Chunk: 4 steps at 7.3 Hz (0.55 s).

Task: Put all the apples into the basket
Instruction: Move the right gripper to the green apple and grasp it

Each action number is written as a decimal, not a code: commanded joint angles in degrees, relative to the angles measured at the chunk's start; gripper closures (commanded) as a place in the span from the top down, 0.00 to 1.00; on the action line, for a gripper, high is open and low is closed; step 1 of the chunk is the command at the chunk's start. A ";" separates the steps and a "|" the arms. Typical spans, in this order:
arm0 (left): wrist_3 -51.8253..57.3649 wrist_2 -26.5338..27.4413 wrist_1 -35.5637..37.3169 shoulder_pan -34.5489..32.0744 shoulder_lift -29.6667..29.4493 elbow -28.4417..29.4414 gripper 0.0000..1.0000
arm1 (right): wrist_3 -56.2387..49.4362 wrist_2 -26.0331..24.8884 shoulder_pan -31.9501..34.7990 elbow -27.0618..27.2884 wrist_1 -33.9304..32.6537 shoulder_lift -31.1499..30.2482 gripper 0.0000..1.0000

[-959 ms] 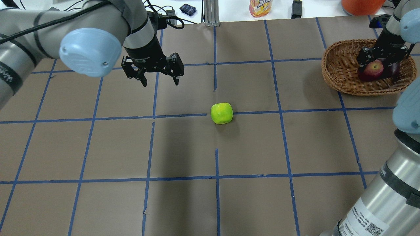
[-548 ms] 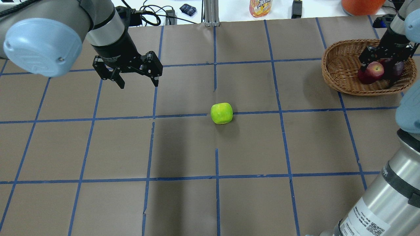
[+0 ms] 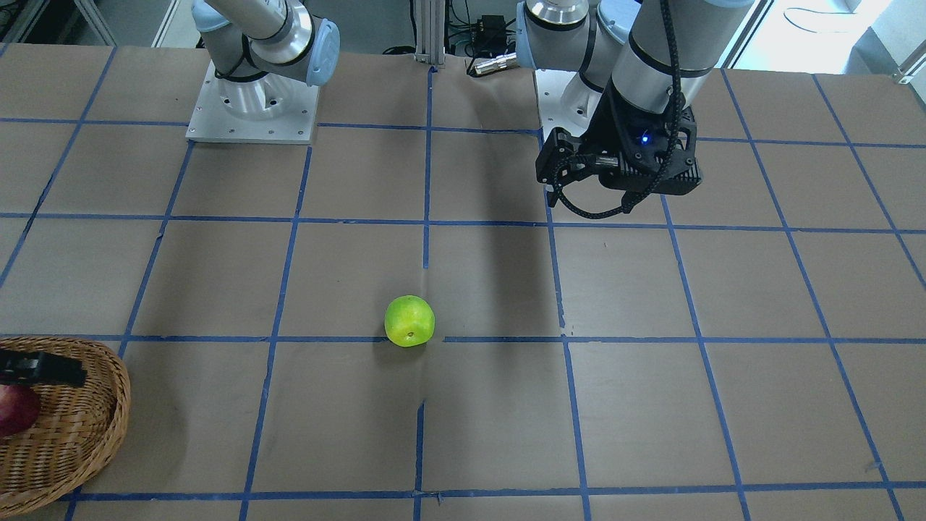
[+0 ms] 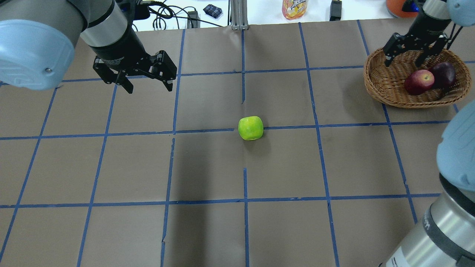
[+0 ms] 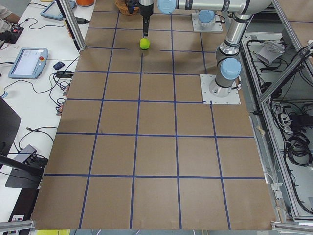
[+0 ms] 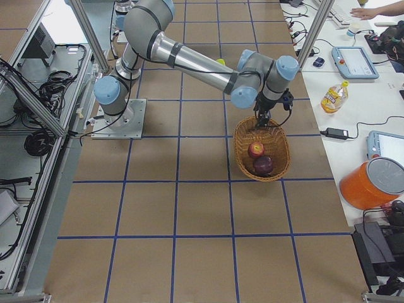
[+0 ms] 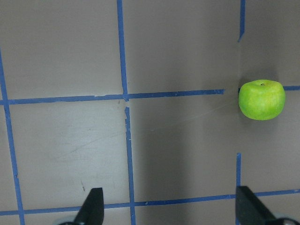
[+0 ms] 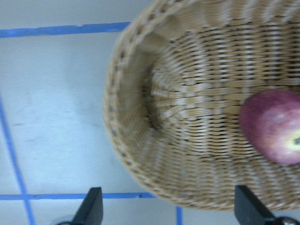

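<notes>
The yellow-green apple [image 4: 251,128] [image 3: 409,321] lies alone on the brown paper at mid-table; the left wrist view has it at the right edge [image 7: 261,100]. The wicker basket [image 4: 375,81] [image 6: 242,146] [image 8: 136,122] stands at the far right and holds the lighter red apple [image 4: 419,82] [image 8: 274,126] beside the dark maroon apple [image 4: 444,74]. My right gripper [image 4: 404,61] [image 8: 168,208] hangs open above the basket's far-left rim, holding nothing. Well left of the green apple, my left gripper [image 4: 150,89] [image 7: 169,208] hovers open and empty.
Blue tape lines grid the paper-covered table [image 4: 207,167]. Past the far edge are a juice bottle [image 4: 295,8], an orange container [image 4: 408,5], an aluminium post [image 4: 239,15] and cables. A link of the right arm fills the near right corner.
The right gripper has let go of the lighter red apple in the basket, and has risen and drawn back over the rim. The left gripper has moved left, away from the green apple.
</notes>
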 commanded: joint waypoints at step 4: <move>0.54 0.06 1.65 0.34 0.23 -0.03 1.00 | 21.33 8.15 21.45 2.10 1.75 -2.03 1.00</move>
